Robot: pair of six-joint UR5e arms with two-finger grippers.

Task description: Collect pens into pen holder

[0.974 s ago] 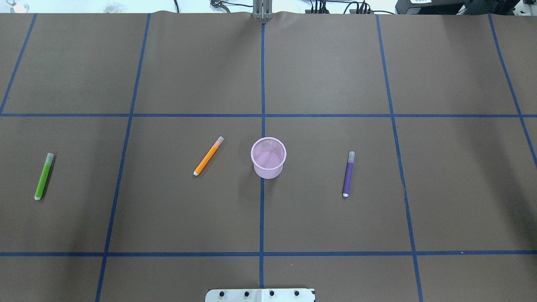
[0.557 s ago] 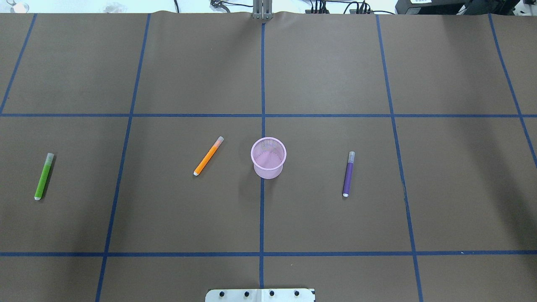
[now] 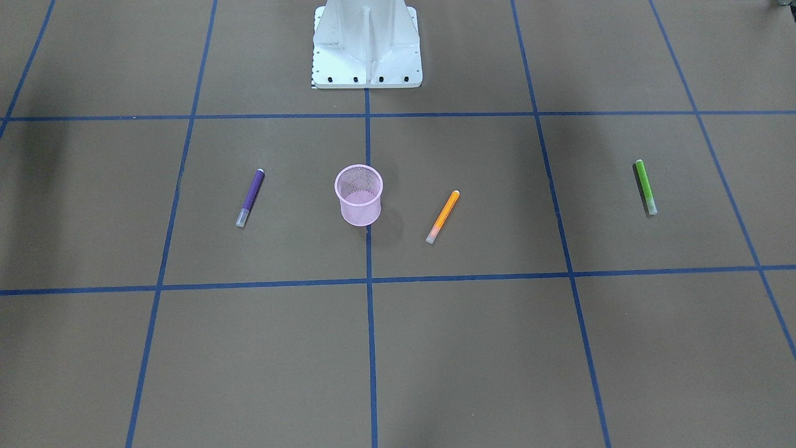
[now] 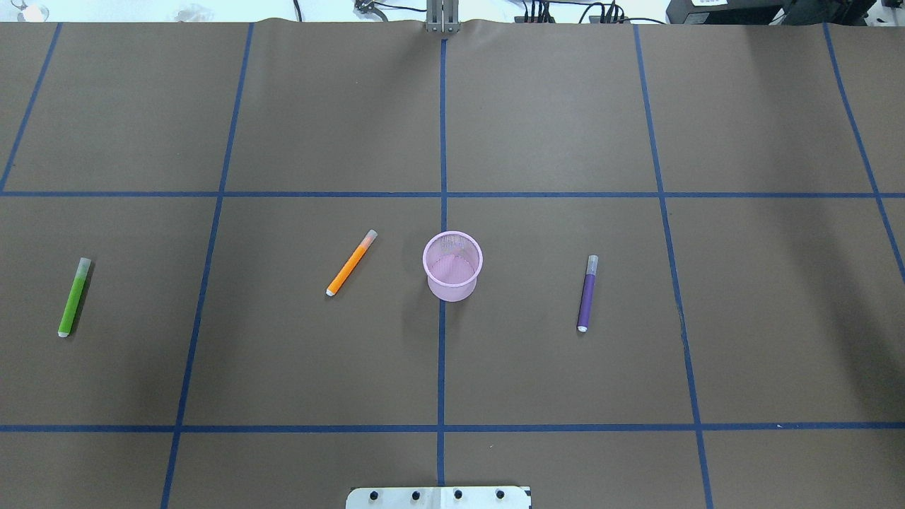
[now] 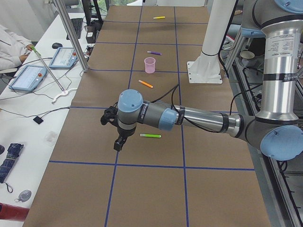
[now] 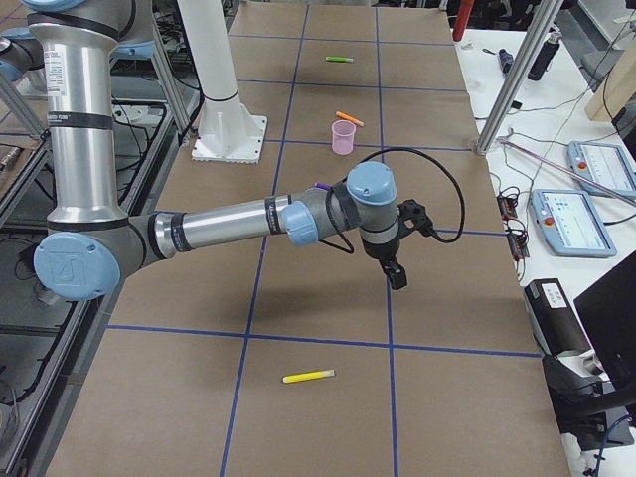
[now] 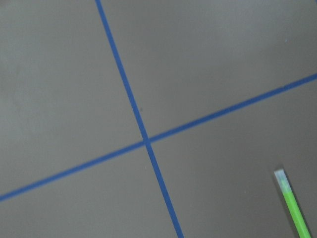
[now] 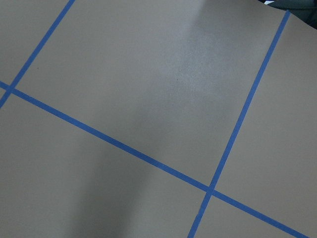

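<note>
The pink mesh pen holder (image 4: 452,288) stands upright at the table's middle with nothing inside it. An orange pen (image 4: 351,263) lies flat just left of it, a purple pen (image 4: 586,295) to its right, and a green pen (image 4: 73,298) at the far left. The left wrist view catches the green pen (image 7: 293,208) at its bottom right corner. My left gripper (image 5: 116,142) hovers over the table near the green pen (image 5: 150,135). My right gripper (image 6: 396,276) hangs beyond the purple pen, above bare table. Both grippers are open.
A yellow pen (image 6: 309,376) lies alone near the table's right end, outside the overhead view. The robot's white base (image 3: 367,43) stands on the near side of the holder. Side benches carry tablets (image 5: 28,77) and cables, with a person's sleeve (image 5: 12,47) at one of them.
</note>
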